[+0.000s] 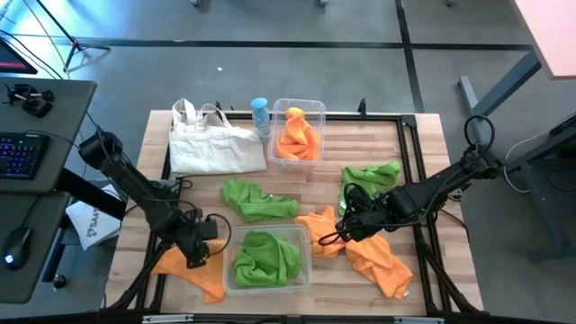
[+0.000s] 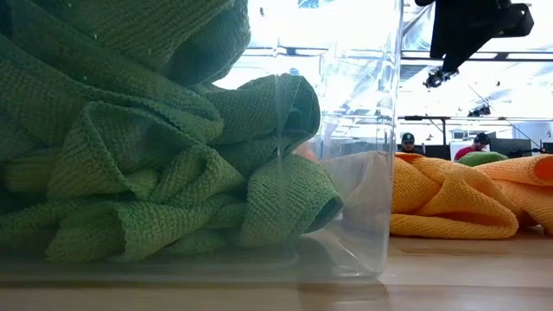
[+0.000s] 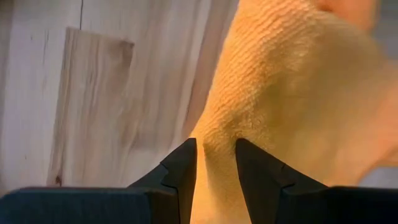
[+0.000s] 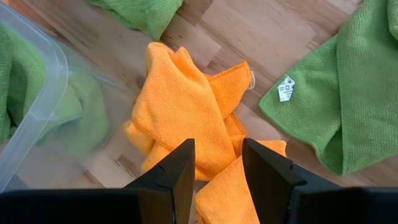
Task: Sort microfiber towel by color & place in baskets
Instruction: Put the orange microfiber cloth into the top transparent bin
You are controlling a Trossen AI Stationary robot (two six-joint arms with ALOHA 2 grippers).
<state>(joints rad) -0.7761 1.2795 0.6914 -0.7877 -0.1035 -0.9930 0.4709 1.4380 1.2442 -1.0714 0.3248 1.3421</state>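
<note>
The near basket, at the front edge of the surface, is taken as the landmark; it is already heaped with green towels. Just to its left, the left hand is set low over an orange towel, and in the left wrist view a ridge of that cloth is seen rising between the slightly parted fingers; whether it is actually pinched cannot be told. Just to the basket's right, the right hand is held with its fingers apart above a crumpled orange towel, nothing being gripped. Another orange towel lies further right.

The step in hand is judged to be the pick-up of the orange cloths. The next move calls for a firm closing on a fold, a lift clear of the near basket, and a carry to the far basket, where orange towels are already gathered.

Behind the near basket a green towel is left loose, with a second green towel to the right rear. A white tote bag and a blue-capped bottle stand beside the far basket.

The low view is largely blocked by the near basket's wall, and the left hand's towel is partly hidden under the arm.
</note>
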